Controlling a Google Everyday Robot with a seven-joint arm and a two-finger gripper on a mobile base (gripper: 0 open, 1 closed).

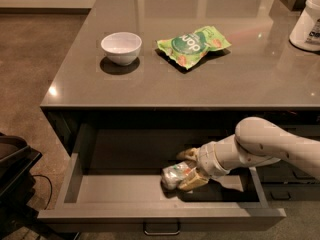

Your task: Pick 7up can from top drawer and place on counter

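The top drawer (75,176) stands pulled open below the counter (200,84). The 7up can (175,174), silver and green, lies on its side on the drawer floor, right of the middle. My gripper (188,169) reaches into the drawer from the right on a white arm. Its tan fingers (194,181) sit on either side of the can, one behind and one in front, still closing on it. The can rests low in the drawer.
On the counter are a white bowl (121,47) at the left, a flat green snack bag (192,45) in the middle, and a white tub (307,21) at the far right. Narrower handled drawers (290,181) lie at the right. A dark object (12,176) stands on the floor, left.
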